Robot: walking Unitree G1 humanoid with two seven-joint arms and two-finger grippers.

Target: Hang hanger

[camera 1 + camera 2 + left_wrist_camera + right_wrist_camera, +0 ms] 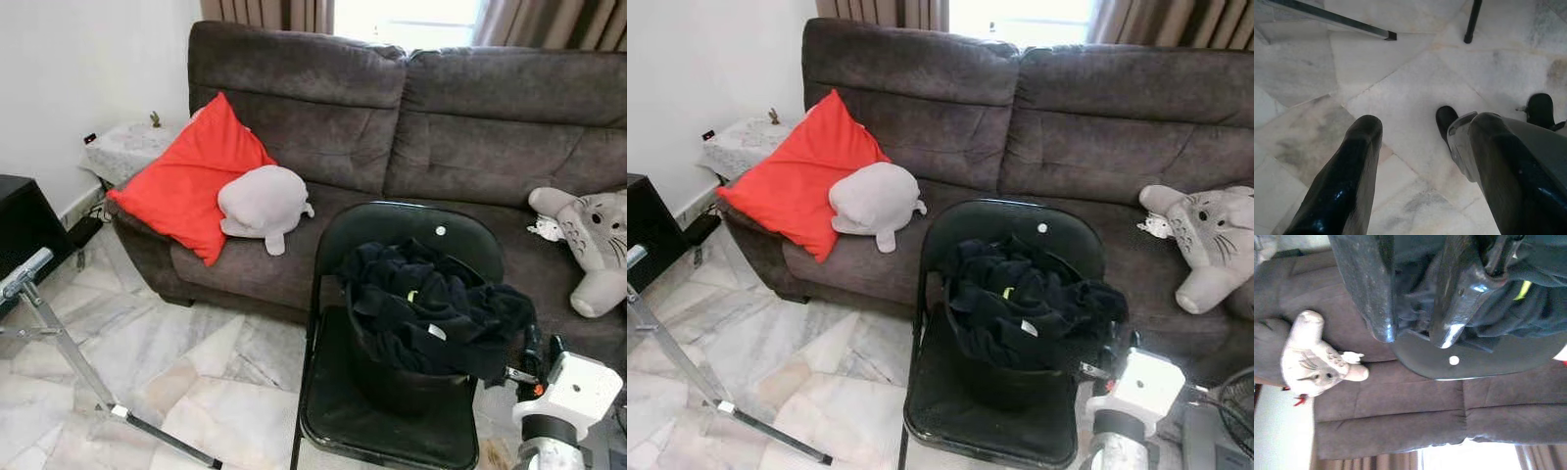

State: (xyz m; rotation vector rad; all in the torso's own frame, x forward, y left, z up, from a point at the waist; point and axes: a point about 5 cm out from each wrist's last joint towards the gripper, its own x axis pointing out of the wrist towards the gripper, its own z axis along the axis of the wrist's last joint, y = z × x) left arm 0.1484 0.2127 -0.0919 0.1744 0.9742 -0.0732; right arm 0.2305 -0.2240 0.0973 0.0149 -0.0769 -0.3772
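Right wrist view, right gripper (pixel 1413 335) near clothes (pixel 1508 298), perhaps touching

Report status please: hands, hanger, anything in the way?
Right hand open at the dark clothes in the bucket on the black chair. Left hand open above the floor. No hanger made out.

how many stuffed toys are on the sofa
2. A pale grey plush lies against the red cushion at the sofa's left end; a grey-and-white plush sits at its right end. More could be hidden behind the chair.
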